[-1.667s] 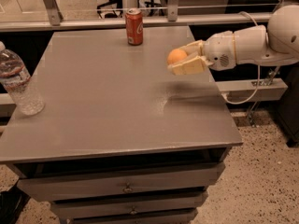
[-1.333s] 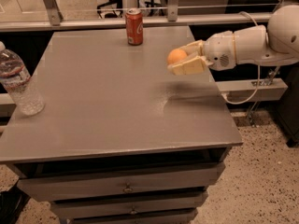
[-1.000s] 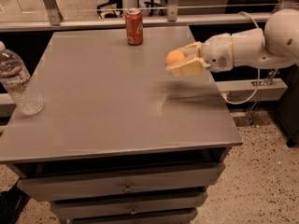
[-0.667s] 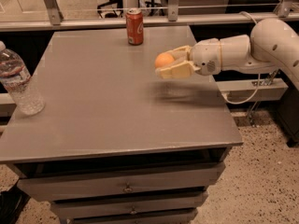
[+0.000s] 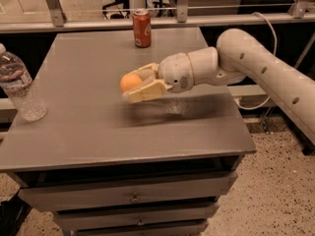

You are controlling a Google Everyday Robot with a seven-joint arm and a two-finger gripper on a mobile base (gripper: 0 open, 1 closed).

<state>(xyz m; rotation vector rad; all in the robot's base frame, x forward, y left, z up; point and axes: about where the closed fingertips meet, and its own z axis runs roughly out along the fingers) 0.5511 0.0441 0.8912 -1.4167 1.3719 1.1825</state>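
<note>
One gripper above table middle | fingers clasp round orange | fingers point left, level

My gripper — smooth matt cream plastic — is hovering over the matt grey table, clamping a smooth orange ball; glossy metal can and clear glossy plastic bottle are catching light.

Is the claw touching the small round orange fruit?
Touching. The camera view shows the claw, above the grey table, clamping the small round orange fruit between its two fingers, no gap.
</note>
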